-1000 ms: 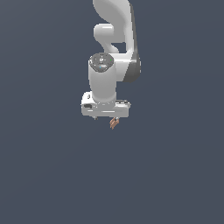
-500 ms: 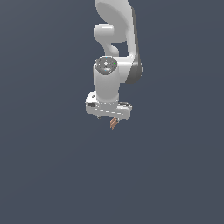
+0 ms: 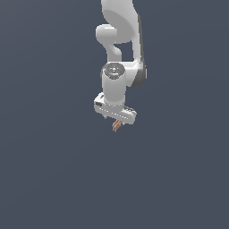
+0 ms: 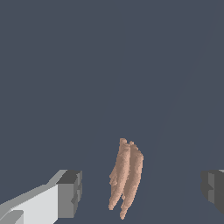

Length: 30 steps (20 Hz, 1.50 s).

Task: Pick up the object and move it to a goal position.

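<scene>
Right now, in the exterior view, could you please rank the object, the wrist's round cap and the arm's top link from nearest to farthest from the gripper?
1. Object: just under the gripper, between its open fingers.
2. Round cap: above the gripper, on the wrist.
3. Top link: at the view's upper edge.

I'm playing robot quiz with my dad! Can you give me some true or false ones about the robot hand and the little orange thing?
1. The end effector is wide open. True.
2. The fingers are squeezing the orange-brown object. False: the wrist view shows gaps on both sides of it.
3. The object is long and lumpy. True.
4. The object is bright blue. False: it is orange-brown.
5. In the exterior view the object shows just under the end effector. True.
</scene>
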Available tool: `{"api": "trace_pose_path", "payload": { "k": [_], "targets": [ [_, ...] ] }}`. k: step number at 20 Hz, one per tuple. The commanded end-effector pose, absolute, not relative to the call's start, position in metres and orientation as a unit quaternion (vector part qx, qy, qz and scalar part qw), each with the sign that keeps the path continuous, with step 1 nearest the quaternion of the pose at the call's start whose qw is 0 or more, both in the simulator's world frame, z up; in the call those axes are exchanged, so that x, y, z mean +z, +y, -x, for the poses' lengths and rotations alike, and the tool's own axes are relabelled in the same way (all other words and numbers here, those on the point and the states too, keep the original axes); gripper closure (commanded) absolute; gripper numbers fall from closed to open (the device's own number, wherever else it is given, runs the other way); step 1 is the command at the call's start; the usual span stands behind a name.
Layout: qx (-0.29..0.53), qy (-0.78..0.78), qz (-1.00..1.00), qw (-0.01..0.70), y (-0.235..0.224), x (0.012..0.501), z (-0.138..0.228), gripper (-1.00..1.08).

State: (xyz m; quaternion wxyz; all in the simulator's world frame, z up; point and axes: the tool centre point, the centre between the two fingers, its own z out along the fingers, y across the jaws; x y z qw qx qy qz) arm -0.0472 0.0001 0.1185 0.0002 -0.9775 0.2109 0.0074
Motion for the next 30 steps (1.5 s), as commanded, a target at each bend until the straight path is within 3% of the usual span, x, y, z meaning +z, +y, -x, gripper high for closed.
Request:
{"api": "trace_pose_path", "payload": {
  "k": [1, 23, 30],
  "targets": [
    [0.006, 0.241, 0.97, 0.0, 0.004, 0.112, 0.054, -0.92],
    [0.0, 0.338, 0.941, 0.0, 0.016, 0.088, 0.079, -0.92],
    [0.0, 0.34, 0.941, 0.0, 0.015, 0.059, 0.08, -0.92]
  ]
}}
